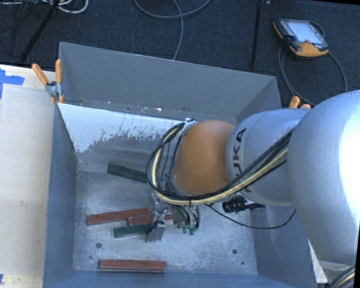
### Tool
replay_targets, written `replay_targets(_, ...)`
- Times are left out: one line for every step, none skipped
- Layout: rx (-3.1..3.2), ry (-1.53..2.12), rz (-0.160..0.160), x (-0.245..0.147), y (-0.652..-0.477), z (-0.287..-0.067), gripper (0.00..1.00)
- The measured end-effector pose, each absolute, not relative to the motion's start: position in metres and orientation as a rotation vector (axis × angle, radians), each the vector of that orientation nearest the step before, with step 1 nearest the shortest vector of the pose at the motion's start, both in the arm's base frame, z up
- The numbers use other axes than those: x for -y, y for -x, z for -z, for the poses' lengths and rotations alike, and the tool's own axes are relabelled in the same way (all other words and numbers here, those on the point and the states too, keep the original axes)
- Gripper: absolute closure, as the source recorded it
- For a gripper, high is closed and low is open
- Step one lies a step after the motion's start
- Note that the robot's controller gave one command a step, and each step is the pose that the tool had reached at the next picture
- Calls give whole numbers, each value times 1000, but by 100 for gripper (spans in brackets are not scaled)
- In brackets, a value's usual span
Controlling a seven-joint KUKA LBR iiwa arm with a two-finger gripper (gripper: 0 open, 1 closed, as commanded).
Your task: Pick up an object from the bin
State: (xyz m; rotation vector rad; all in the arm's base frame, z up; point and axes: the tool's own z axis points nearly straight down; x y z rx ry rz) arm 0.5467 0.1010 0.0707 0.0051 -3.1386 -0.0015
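1. At the left of the bin (64,185) floor lies a brown bar (117,217), flat and slanting, with its right end at the gripper. We judge it stiff, light and not fragile, though its smooth faces could slip.
2. Just below it lies a shorter green bar (130,232), also flat, its right end at the same spot. We expect it to handle alike: rigid, thin and hard to get under on bare metal.
3. An upper green bar (127,173) rests near the rear slope and a front brown bar (132,265) lies by the near wall, both well apart from the gripper.
4. The gripper (157,230) is down at the floor where those two right ends meet. We cannot tell how wide it stands, nor whether it has either bar, since the orange cover (201,155) and cables crowd it.
5. We would grip across a bar's narrow width. A hold at the end may let the bar droop or pivot, and the close ends risk catching both.
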Motion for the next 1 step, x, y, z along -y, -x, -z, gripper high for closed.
replay_targets(3144,27,1,-105,-582,-279,100)
